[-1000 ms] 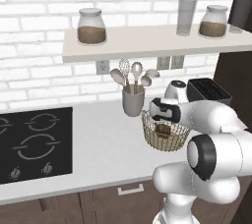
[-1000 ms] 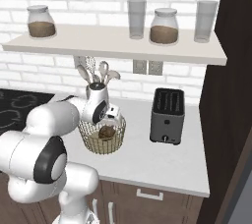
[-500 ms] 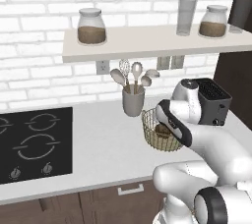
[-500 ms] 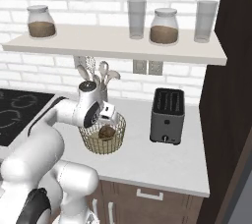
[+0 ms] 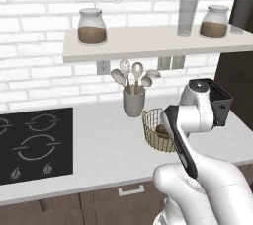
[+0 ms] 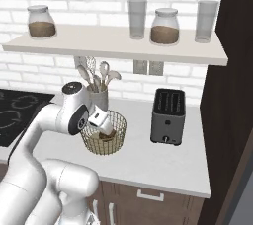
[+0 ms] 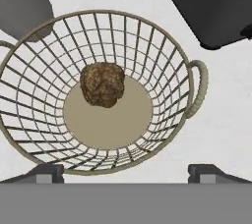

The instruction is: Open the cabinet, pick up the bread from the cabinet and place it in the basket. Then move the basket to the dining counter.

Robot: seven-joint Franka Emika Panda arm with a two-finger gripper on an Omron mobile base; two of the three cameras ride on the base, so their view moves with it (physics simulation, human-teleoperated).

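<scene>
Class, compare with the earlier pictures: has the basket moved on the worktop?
No. The basket remains beside the utensil cup, left of the toaster.

Kitchen: hob [image 5: 34, 142], toaster [image 6: 168, 116], worktop [image 5: 108, 150].

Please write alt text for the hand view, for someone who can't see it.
Looking down into the wire basket, where the bread lies on its tan bottom. The open gripper hovers above, holding nothing; a grey cup and black toaster stand beside the basket.
</scene>
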